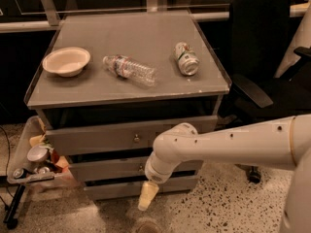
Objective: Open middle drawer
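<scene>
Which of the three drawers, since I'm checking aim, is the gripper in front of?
The bottom drawer, the lowest front; the gripper hangs before it, below the middle drawer.

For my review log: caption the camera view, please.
Robot hand hangs before the bottom drawer, just below the middle drawer.

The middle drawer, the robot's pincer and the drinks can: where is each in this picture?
middle drawer (102, 170): camera view, left part of its front panel.
pincer (146, 197): camera view, its pale tip, low before the cabinet (146, 38), near the floor.
can (186, 58): camera view, its side, lying on the cabinet top.
</scene>
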Robot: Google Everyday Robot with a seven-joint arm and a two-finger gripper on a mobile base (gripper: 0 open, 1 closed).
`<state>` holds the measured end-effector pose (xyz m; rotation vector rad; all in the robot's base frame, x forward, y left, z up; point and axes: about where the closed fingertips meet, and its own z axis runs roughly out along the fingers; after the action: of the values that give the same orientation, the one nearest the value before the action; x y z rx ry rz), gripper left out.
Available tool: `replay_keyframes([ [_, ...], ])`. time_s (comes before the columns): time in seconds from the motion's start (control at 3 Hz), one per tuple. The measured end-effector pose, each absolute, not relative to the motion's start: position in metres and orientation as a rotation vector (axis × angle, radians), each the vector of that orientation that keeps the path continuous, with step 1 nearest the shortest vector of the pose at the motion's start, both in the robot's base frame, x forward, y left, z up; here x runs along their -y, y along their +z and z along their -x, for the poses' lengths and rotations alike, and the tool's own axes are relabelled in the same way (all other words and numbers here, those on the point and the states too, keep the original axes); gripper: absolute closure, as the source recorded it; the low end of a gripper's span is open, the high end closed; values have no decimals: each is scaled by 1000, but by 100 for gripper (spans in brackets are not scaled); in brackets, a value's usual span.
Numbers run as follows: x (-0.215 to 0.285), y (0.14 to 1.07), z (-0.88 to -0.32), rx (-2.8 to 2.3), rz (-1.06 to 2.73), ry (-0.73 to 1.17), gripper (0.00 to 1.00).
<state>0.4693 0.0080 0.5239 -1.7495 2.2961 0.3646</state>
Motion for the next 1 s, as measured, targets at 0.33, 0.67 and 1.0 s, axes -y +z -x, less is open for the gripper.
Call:
replay_keyframes([
  [0.33, -1, 498, -493, -2300, 1720, 287, 0],
  [0.67, 10, 475, -513, -2311, 1703, 218, 0],
  [1.0, 21, 453, -529, -2329, 1682, 184, 0],
])
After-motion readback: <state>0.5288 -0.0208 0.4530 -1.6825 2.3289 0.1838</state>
